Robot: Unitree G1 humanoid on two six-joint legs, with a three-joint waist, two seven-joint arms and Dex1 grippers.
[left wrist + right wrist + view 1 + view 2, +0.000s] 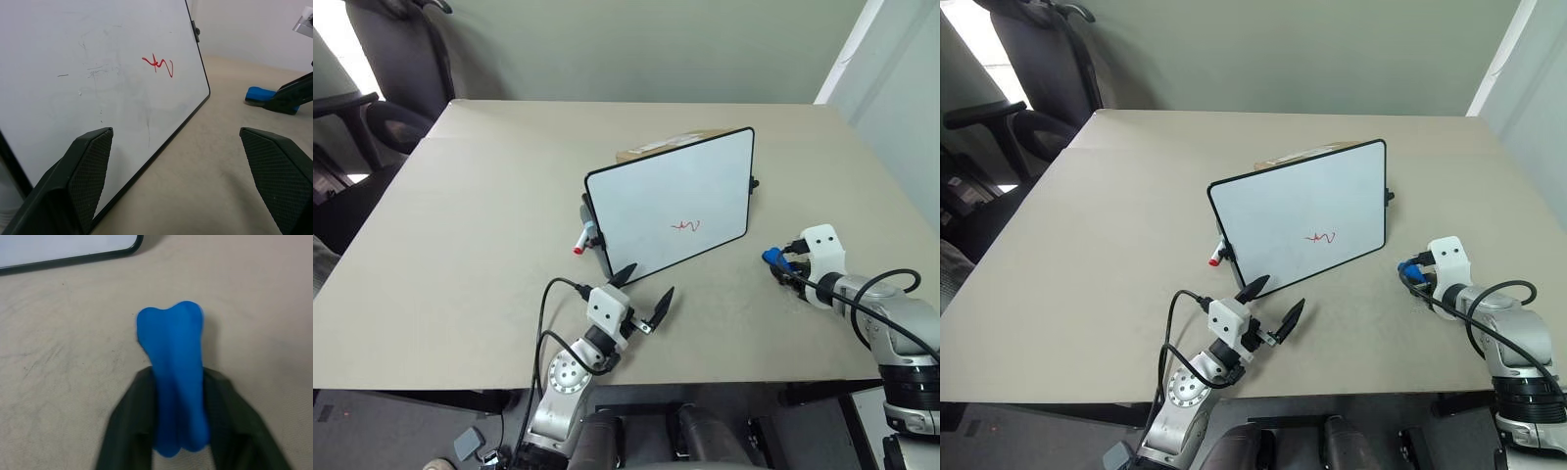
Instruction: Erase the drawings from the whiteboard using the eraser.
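Clamped together on the eraser point(173, 382), the right gripper point(785, 266) pinches the blue piece between its two fingers low over the table point(460, 245), at about 4 o'clock from the whiteboard point(671, 206) and near its corner. Wide apart stand the fingers of the left gripper point(644, 292) (nothing is between them), just before the board's lower edge at about 7 o'clock. On the tilted board the drawings point(686, 226), one small red squiggle, are unerased, and a marker point(581, 239) with a red tip lies at its left edge.
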